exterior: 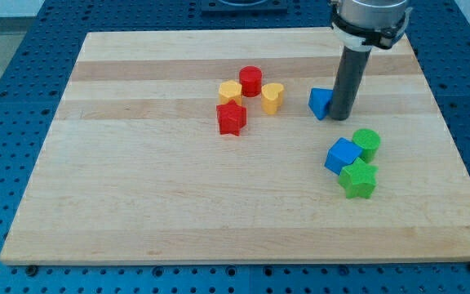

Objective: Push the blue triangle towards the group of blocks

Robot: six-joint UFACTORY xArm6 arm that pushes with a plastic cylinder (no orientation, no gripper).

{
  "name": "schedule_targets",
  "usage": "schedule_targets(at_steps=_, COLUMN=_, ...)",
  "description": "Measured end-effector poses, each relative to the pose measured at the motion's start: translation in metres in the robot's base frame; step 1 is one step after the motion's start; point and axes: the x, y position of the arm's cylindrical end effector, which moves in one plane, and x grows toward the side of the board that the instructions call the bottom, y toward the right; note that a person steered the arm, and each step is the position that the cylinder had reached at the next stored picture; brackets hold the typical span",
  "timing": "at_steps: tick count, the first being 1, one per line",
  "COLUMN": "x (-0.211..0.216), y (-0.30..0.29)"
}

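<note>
The wooden surface [137, 204] lies on a blue perforated bench [6, 82]. Going from the view's left, the first cluster sits near the middle: a red star [231, 118] at its lower left, a yellow block [229, 91] (its shape is hard to make out) just above it, a red cylinder [250, 81] at the top, and a yellow heart [272, 97] on the cluster's right side. These four sit close together, some touching.

Further right is the blue triangle [320, 102], apart from the yellow heart with a bare gap between. The tool here is a plain dark rod with no jaws to part or close, and its tip [341, 119] rests against the triangle's right side.

Below and right of the tip, a second cluster: a blue cube [342, 155], a green cylinder [366, 143] touching its upper right, and a green star [359, 179] touching below.
</note>
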Motion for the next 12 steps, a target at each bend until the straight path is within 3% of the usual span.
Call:
schedule_targets(at_steps=4, x=-0.002, y=-0.037)
schedule_targets(at_steps=12, x=-0.046, y=-0.038)
